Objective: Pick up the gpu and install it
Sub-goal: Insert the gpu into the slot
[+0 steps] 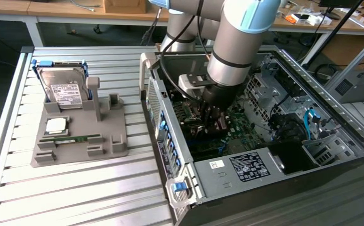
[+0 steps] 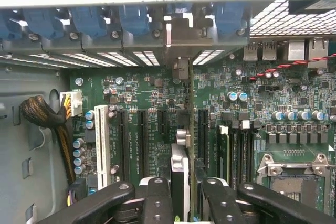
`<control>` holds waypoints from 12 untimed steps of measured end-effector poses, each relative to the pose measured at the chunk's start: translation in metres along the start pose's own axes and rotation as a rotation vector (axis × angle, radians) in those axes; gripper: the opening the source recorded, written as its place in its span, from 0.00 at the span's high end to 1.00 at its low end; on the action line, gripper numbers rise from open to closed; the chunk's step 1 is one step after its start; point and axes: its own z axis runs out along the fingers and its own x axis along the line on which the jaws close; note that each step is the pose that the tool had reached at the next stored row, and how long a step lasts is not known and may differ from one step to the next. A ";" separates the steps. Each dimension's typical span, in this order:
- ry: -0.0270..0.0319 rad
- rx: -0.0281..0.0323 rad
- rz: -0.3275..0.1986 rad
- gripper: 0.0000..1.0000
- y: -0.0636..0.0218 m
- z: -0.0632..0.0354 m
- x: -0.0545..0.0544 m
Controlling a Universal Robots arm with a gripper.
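The gpu (image 2: pixel 180 167) shows edge-on in the wrist view as a thin card with a silver side, standing upright over the motherboard's (image 2: pixel 152 98) expansion slots. Its metal bracket (image 2: pixel 180 38) reaches up against the case's rear slot openings. My gripper (image 2: pixel 184 199) is shut on the gpu, one black finger (image 2: pixel 157 195) on each side of the card. In the exterior view the gripper (image 1: pixel 212 118) hangs low inside the open computer case (image 1: pixel 332 110), close over the green board. Whether the card's edge sits in a slot is hidden by the card itself.
Black slots (image 2: pixel 142 140) and a white slot (image 2: pixel 102 145) flank the card, with a braided cable bundle (image 2: pixel 44 114) and a processor socket (image 2: pixel 294 187) further out. On the exterior view's left a grey fixture (image 1: pixel 109 141) holds a hard drive (image 1: pixel 65 92), a processor chip (image 1: pixel 56 125) and a memory stick (image 1: pixel 72 140).
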 end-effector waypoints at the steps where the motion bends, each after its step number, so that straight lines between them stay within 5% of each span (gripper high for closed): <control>1: 0.0002 -0.0001 0.000 0.73 0.0000 0.0000 0.000; 12: -0.0011 -0.0056 0.000 0.73 0.0000 0.0042 0.000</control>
